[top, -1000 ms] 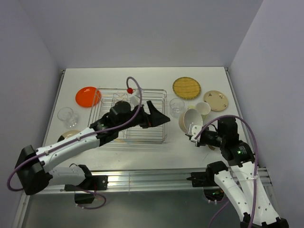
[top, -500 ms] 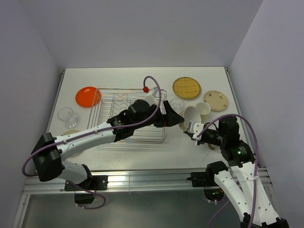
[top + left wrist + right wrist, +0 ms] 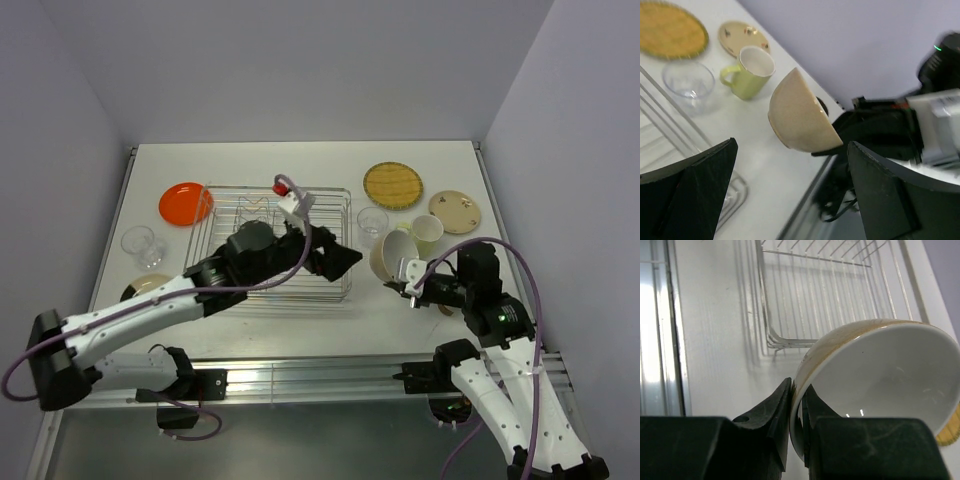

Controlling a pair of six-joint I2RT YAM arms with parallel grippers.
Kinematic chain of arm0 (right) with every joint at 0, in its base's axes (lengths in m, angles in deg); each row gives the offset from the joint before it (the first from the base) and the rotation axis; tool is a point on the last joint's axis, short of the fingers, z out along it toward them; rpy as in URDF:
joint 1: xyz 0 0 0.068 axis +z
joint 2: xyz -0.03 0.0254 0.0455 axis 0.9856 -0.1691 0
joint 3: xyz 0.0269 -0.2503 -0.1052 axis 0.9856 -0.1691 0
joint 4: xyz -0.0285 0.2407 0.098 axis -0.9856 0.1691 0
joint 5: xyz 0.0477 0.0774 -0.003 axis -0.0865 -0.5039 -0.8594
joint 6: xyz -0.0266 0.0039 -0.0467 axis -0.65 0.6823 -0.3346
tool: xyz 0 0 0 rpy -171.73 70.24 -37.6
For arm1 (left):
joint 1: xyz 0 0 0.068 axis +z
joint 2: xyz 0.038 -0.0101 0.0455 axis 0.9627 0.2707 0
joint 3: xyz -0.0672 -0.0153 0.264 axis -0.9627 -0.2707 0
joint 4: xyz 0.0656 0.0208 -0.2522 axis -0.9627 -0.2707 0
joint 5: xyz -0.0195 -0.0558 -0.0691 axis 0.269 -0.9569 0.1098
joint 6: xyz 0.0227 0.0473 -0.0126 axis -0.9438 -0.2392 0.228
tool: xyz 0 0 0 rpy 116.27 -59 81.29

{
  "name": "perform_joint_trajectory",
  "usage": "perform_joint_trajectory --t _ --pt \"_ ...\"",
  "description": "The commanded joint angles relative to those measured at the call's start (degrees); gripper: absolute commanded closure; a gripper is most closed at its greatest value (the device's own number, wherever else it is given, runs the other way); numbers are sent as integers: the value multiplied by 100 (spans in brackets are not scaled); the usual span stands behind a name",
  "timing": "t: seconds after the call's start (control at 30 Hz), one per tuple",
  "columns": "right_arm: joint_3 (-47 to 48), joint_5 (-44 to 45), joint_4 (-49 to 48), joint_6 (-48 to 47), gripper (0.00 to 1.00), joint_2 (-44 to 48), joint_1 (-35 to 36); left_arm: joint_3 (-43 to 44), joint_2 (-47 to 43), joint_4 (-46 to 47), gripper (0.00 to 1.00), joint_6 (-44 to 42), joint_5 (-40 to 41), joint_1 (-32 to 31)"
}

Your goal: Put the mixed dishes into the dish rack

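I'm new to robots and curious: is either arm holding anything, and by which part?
The right gripper holds the beige bowl by its rim, one finger inside and one outside. The left gripper is open and holds nothing.

The left arm (image 3: 150,305) stretches from its base diagonally over the near side of the dish rack (image 3: 330,190). Its wrist sits above the rack's near right part. The left gripper (image 3: 338,258) points right, past the rack's right edge, with its jaws spread wide and nothing between them. The right arm (image 3: 500,320) is folded at the elbow, its wrist turned left toward the rack. The right gripper (image 3: 408,285) is pinched on the rim of the beige bowl (image 3: 385,255), holding it tilted on edge just right of the rack.
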Motion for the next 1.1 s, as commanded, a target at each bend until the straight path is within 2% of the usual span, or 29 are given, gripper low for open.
perform_joint_trajectory --t 0.0,0.1,0.2,0.3,0.53,0.8,1.07 --pt "387 -586 166 -558 100 -124 35 -484 -846 466 1 -2224 -456 -43" --pt "650 -762 825 -1174 100 -414 52 -722 -1269 -7 1 -4119 -835 -149" --pt "861 -824 1265 -1552 100 -687 61 -775 -1419 -614 1 -5116 -871 -307" --pt "993 -860 1415 -1649 100 -854 209 -758 -1375 -1071 1 -5680 -565 -456" --pt "1081 -666 1390 -1405 100 -1004 763 -828 -1234 -1116 1 -6473 -55 -650" --pt "1037 -578 1284 -1210 100 -1074 1177 -696 -1129 -1221 1 -7035 -54 -746" --pt "1361 -965 1661 -1271 100 -1442 1397 -573 -1243 -1652 1 -7493 103 -1326"
